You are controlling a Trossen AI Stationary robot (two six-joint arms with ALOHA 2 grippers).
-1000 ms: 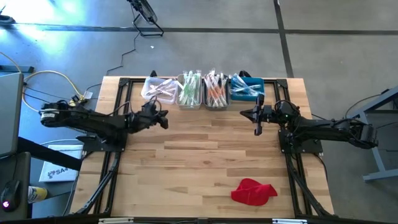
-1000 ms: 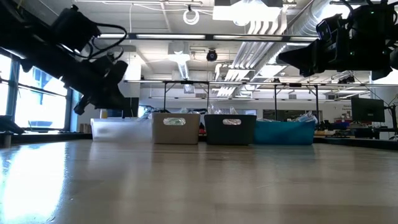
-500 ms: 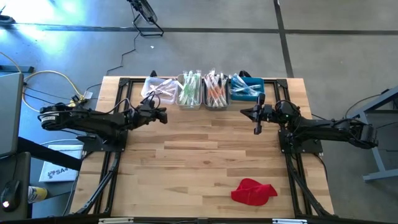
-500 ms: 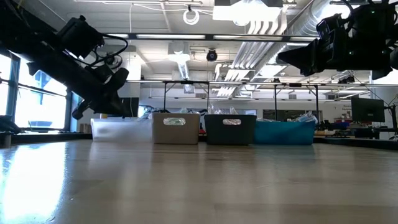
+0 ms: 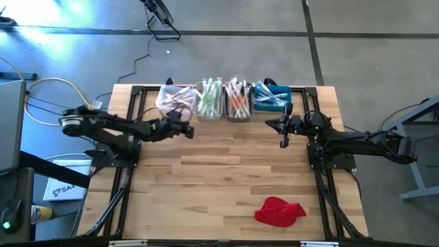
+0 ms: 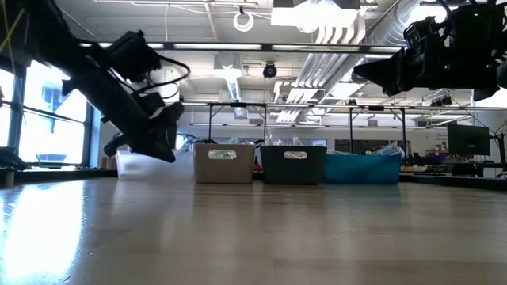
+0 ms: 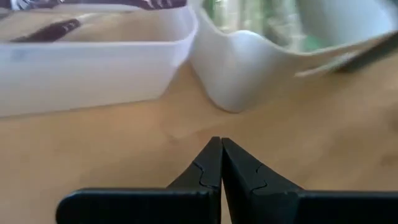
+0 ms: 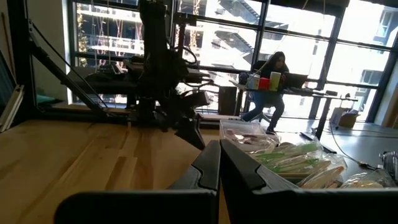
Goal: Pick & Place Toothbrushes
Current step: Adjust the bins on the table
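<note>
Four small bins stand in a row along the far edge of the wooden table (image 5: 226,158), and the toothbrushes (image 5: 236,99) lie piled inside them in clear wrappers: a clear bin (image 5: 171,100) at the left end, then a beige bin (image 5: 210,103) with green-handled ones, a grey bin (image 5: 238,104) with orange and white ones, and a blue bin (image 5: 272,98) at the right end. None lies loose on the tabletop. The left gripper (image 5: 186,130) hangs low over the table just in front of the clear and beige bins, its two dark fingers pressed together with nothing between them; its wrist view shows the closed fingertips (image 7: 219,163) pointing at the gap where the two bins' walls nearly meet. In the low view this gripper (image 6: 158,146) tilts down toward the wood, near the clear bin's front. The right gripper (image 5: 284,135) sits raised above the table near the front of the blue bin, apart from it, fingers likewise shut and empty, as its wrist view shows (image 8: 219,163). A red cloth (image 5: 279,210) lies crumpled on the near right part of the table, well apart from both arms. Beyond the table, in the right wrist view, a person (image 8: 268,90) sits at a desk by the windows.
</note>
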